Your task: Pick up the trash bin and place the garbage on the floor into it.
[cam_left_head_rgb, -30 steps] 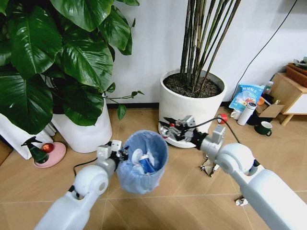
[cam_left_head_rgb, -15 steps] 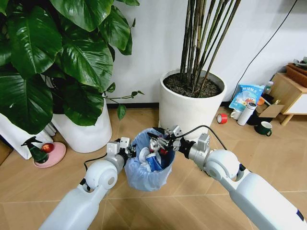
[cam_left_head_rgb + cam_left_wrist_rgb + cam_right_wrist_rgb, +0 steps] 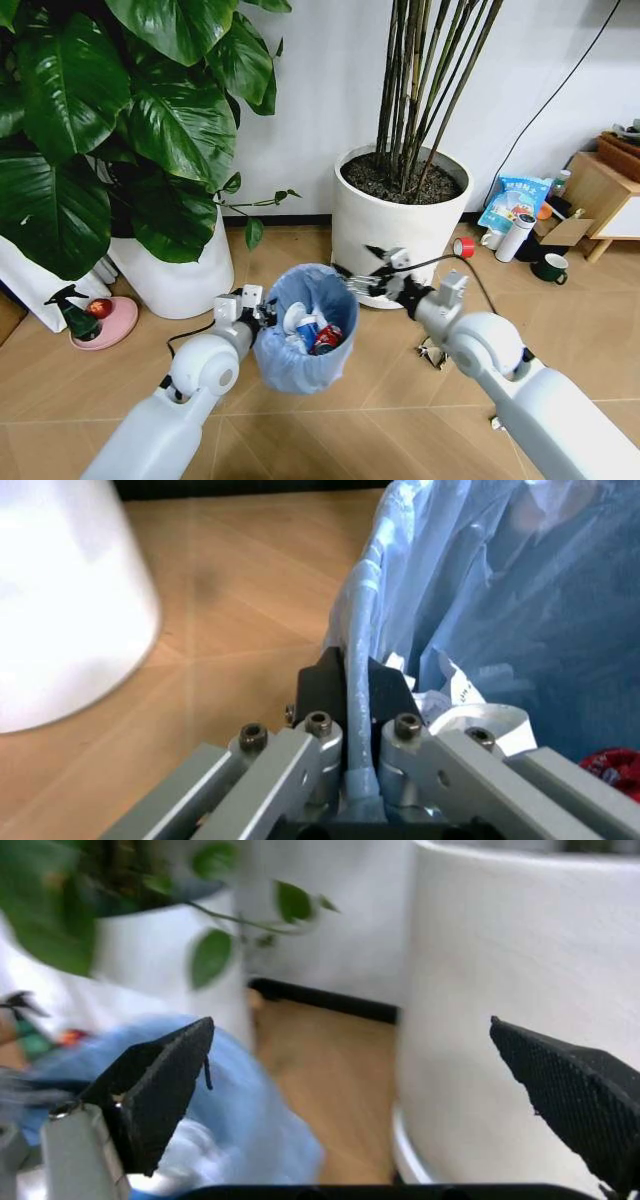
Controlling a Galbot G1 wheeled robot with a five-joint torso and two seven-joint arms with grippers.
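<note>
We see the trash bin (image 3: pixel 304 330) held above the floor (image 3: pixel 380 400), cans and paper inside. The left gripper (image 3: pixel 348 705) has its jaws clamped on the bin's bagged rim. The right gripper (image 3: pixel 372 272) hangs beside the bin, jaws wide apart, empty, before the white plant pot (image 3: pixel 400 225).

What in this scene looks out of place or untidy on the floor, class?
A crumpled wrapper lies loose on the floor beside the right arm, and another scrap sits nearer the robot. The left gripper holds the bin by its rim, off the floor and slightly tilted; the right gripper is open beside it.
</note>
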